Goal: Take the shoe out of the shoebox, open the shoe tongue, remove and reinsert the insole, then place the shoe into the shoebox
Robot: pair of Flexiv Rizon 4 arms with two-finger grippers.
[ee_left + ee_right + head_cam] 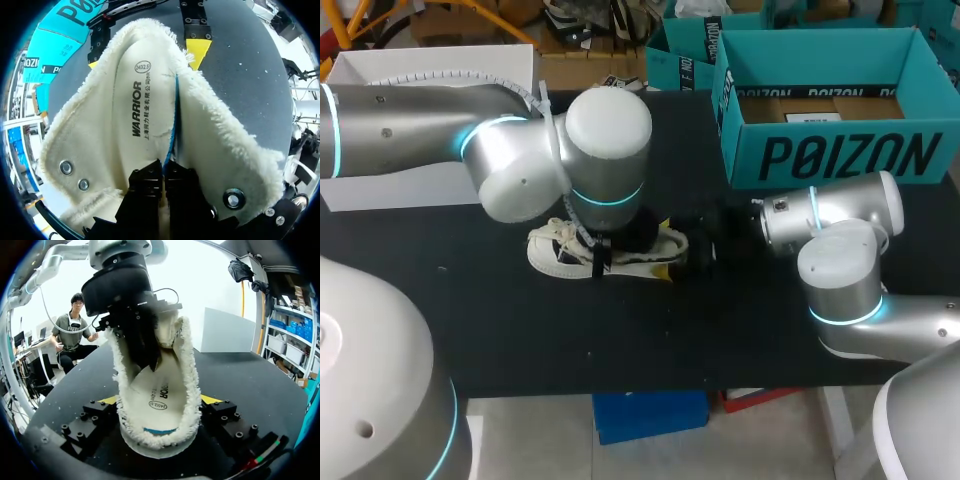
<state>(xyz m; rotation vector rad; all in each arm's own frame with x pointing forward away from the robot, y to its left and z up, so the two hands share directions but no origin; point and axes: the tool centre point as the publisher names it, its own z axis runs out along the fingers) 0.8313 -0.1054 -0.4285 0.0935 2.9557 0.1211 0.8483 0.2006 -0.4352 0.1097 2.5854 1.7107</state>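
Pinching the insole (132, 105) by its blue edge, your left gripper (163, 172) sits inside the fleece-lined shoe (225, 145), jaws almost together. Your right gripper (160, 402) clamps the shoe's heel from both sides. The shoe rests on the black table (520, 320), near the open teal shoebox (820, 150).
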